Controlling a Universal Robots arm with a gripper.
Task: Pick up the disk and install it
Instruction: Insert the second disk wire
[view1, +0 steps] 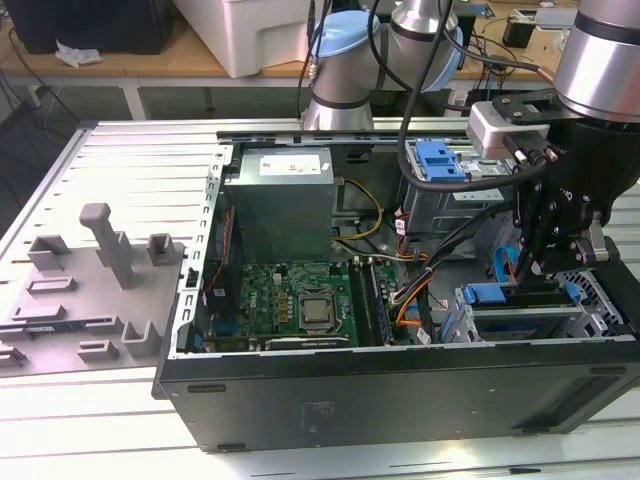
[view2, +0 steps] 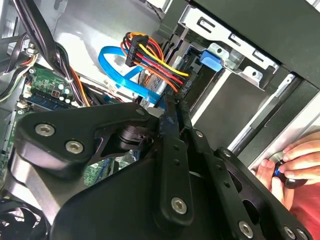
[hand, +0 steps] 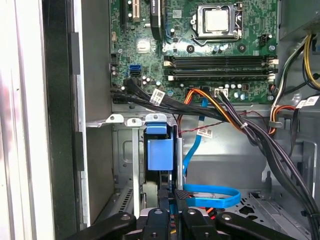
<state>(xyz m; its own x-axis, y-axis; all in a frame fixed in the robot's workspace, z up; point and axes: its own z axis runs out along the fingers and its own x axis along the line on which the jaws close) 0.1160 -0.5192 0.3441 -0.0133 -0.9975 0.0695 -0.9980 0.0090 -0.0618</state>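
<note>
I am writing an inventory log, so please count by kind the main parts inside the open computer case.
grey power supply box: 1
green motherboard: 1
blue latch with grey cage: 1
disk in blue carrier: 1
Total: 4

Stands with the silver arm (view1: 603, 55) rising steeply above the claw. Points the black gripper (view1: 543, 283) straight down, the wrist directly over it. Carries a white box on the wrist, just above the claw. Holds the fingers (view2: 172, 150) drawn close together in both wrist views, tips nearly meeting, linkages splayed wide behind them.
</note>
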